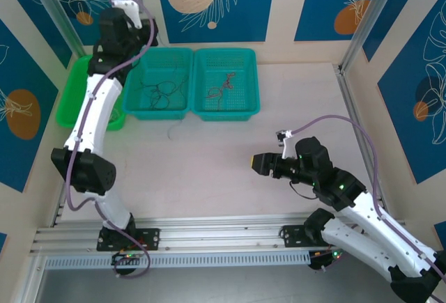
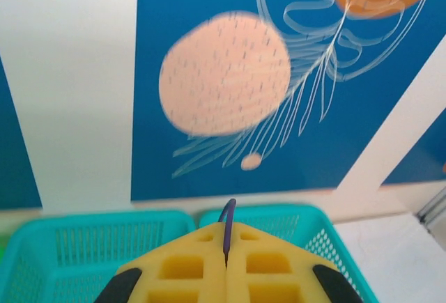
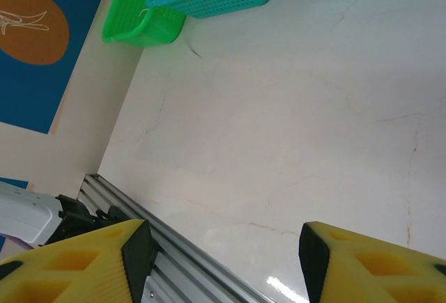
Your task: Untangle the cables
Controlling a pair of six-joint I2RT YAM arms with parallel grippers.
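Yellow left gripper (image 2: 225,247) clamps a thin dark cable (image 2: 228,219) above the teal baskets (image 2: 83,247), while the right gripper (image 3: 223,254) gapes.

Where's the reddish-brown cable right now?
In the top view the reddish-brown cable lies bunched in the right-hand teal basket at the table's far side, beside the other teal basket with the dark cables.
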